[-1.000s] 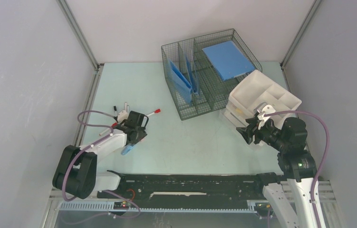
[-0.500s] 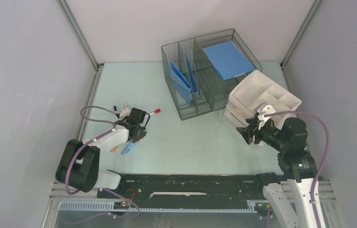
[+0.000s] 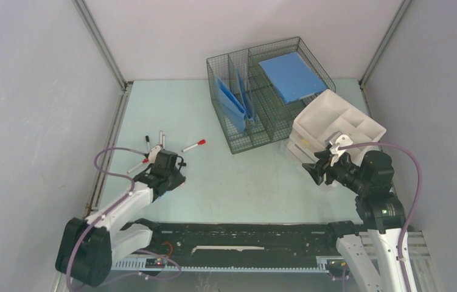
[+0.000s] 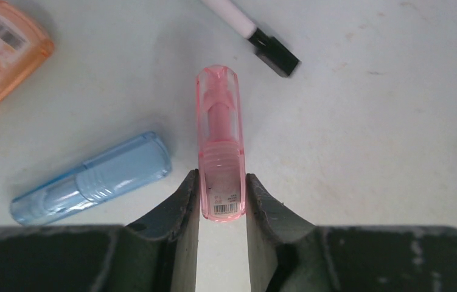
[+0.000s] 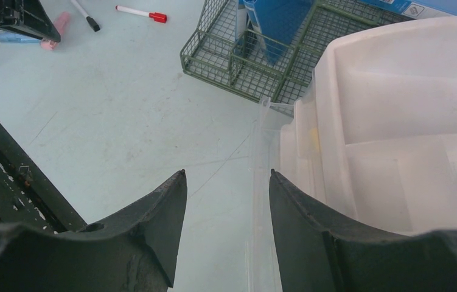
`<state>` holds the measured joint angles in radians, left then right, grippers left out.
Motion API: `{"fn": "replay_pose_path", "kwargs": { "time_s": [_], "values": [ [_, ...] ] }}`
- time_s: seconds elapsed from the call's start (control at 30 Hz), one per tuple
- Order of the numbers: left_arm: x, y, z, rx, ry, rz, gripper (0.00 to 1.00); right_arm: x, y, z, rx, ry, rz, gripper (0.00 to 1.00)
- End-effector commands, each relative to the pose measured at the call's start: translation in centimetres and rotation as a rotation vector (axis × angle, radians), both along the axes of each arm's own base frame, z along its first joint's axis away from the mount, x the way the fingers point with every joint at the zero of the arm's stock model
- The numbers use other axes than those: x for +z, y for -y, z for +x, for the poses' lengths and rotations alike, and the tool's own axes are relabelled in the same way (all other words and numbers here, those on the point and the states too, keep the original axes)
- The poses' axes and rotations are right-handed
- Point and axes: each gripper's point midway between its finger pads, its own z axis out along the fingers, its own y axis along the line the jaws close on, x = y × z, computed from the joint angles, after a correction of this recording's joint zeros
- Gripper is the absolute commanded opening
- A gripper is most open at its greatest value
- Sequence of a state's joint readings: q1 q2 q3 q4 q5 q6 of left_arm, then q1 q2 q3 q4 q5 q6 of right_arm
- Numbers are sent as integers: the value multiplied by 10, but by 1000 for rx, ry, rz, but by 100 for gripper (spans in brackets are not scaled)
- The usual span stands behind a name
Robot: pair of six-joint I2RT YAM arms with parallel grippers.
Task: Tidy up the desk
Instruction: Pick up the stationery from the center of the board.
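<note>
1. At the near-left of the smooth, pale mint-green worktop [image 3: 238, 182], the left hand [image 4: 221, 201] grasps a translucent pink plastic highlighter [image 4: 219, 140] by its near end. One finger presses each side. The pen is held just off the worktop and points away from the wrist, so the grip sits square across the barrel.
2. Just beside it lie a translucent blue highlighter [image 4: 95, 177], a translucent orange highlighter [image 4: 0, 55] and a white marker with a black cap [image 4: 256, 36]. None touches the pink one. This loose cluster is probably what needs sorting.
3. A little farther right, a white marker with a red cap [image 3: 194, 145] lies alone.
4. On the right side, the right hand [image 5: 226, 176] hangs released with nothing between its fingers, just beside a white plastic compartment tray [image 3: 311, 125]. It is likely waiting there.
5. Behind the tray, a grey-green wire mesh basket [image 3: 218, 103] holds upright blue folders [image 3: 232, 103] in its narrow slots, and a flat blue pad [image 3: 291, 76] rests across its rear section.
6. The worktop spans the whole cell. Plain grey walls [image 3: 31, 91] close it in on three sides, and a black rail [image 3: 244, 234] runs along the near edge.
</note>
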<state>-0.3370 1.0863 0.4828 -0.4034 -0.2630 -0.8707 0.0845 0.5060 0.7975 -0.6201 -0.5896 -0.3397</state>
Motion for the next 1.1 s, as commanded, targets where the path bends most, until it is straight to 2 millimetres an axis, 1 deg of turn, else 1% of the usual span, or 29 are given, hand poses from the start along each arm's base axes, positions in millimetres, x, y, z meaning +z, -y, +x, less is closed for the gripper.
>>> {"fn": "replay_pose_path", "kwargs": {
  "time_s": [0.0,0.1,0.17,0.27,0.3,0.4,0.43,0.57,0.7,0.83,0.97,1.07],
  "values": [
    [28,28,7,-111,149,-153,0,5,-2,-3,24,22,-2,60],
    [47,49,7,-198,257,-259,0,5,-5,-5,40,19,4,60],
    [62,67,4,-273,333,-341,0,6,-7,-7,56,18,11,60],
    [91,96,-2,-394,479,-440,0,6,-13,-11,94,11,25,60],
    [104,107,-5,-444,542,-472,0,6,-15,-13,109,7,31,60],
    [141,139,-19,-588,733,-569,0,6,-22,-19,159,-11,52,60],
    [155,152,-28,-643,793,-595,0,5,-25,-21,178,-18,59,60],
    [190,183,-50,-762,933,-601,2,5,-35,-30,251,-49,93,62],
    [209,216,-63,-838,1004,-590,2,6,-45,-41,329,-83,134,63],
    [218,257,-68,-897,1007,-541,1,9,-54,-52,397,-130,185,66],
    [225,294,-73,-938,1014,-528,0,14,-60,-52,401,-182,269,67],
    [231,315,-77,-958,1031,-517,0,18,-63,-49,372,-217,328,67]
  ]
}}
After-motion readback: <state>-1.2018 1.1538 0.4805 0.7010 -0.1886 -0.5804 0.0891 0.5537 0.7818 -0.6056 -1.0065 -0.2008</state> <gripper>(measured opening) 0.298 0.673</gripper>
